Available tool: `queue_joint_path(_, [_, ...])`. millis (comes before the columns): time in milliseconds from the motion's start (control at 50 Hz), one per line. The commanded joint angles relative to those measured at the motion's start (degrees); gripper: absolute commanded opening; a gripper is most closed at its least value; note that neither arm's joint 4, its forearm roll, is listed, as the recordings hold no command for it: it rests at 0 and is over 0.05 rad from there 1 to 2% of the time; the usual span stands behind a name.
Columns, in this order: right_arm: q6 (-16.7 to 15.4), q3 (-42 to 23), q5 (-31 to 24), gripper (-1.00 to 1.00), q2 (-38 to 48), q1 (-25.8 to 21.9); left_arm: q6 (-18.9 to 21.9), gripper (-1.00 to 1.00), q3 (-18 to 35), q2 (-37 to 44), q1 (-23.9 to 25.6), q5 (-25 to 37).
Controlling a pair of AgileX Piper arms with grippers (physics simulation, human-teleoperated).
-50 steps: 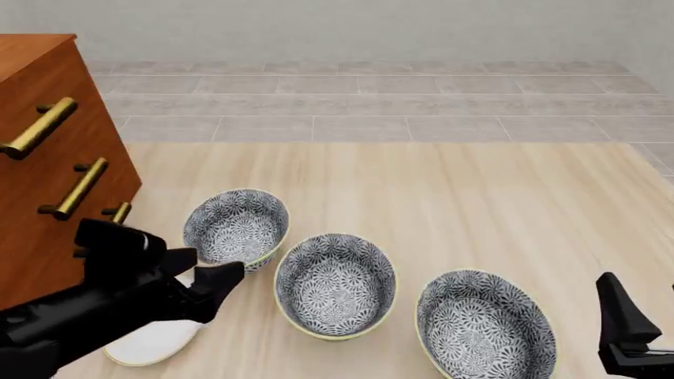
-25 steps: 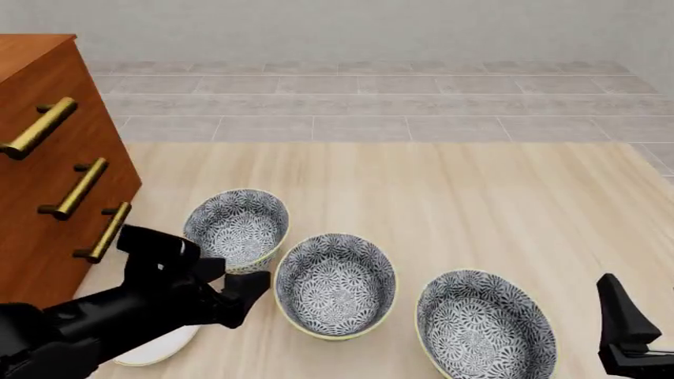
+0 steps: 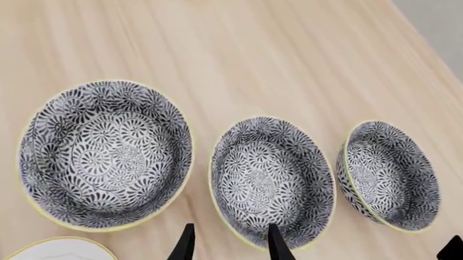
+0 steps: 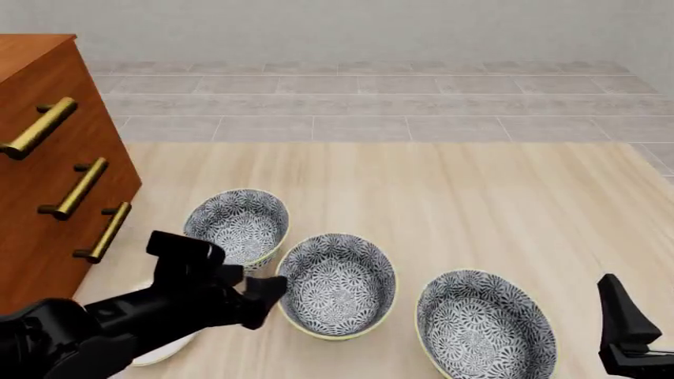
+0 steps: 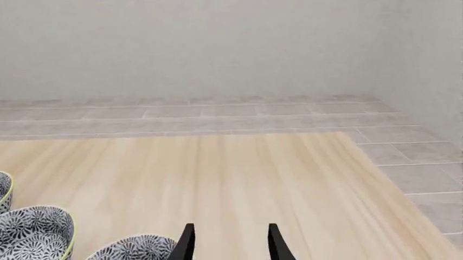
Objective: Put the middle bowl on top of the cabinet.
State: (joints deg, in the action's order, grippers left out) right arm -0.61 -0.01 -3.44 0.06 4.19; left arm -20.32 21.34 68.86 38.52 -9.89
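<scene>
The round, deep, floral grey-and-white middle bowl [image 4: 336,285] sits on the pale wooden worktop [image 4: 443,197], right of the tall reddish-brown wooden cabinet [image 4: 47,158]. The black left gripper [image 4: 258,298], fingers apart, hovers beside its near rim; straddling that rim squarely should give a firm pinch.

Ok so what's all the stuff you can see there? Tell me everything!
Middle bowl: one, dark grey-and-white floral, yellowish rim, centre of the row on the table.
Other bowls: two, same pattern; one nearer the cabinet, one toward the right.
Plate: one, white with a yellow rim, mostly hidden under the left arm.
Cabinet: one, reddish-brown wood, three brass handles, at the left.
Table: one, light wood.
Left gripper: black, open, at the middle bowl's near-left rim.
Right gripper: black, open, at the right edge.
</scene>
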Motion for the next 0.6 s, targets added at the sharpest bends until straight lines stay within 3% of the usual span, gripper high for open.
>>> queue_joint_path(20, [0.1,0.0,0.0,1.00,0.0,0.0,-0.4,1.00,0.4,4.5,0.3,-2.9])
queue_joint_path(600, [0.6,0.0,-0.1,1.00,0.0,0.6,-0.6,1.00,1.1,11.6,1.3,-7.7])
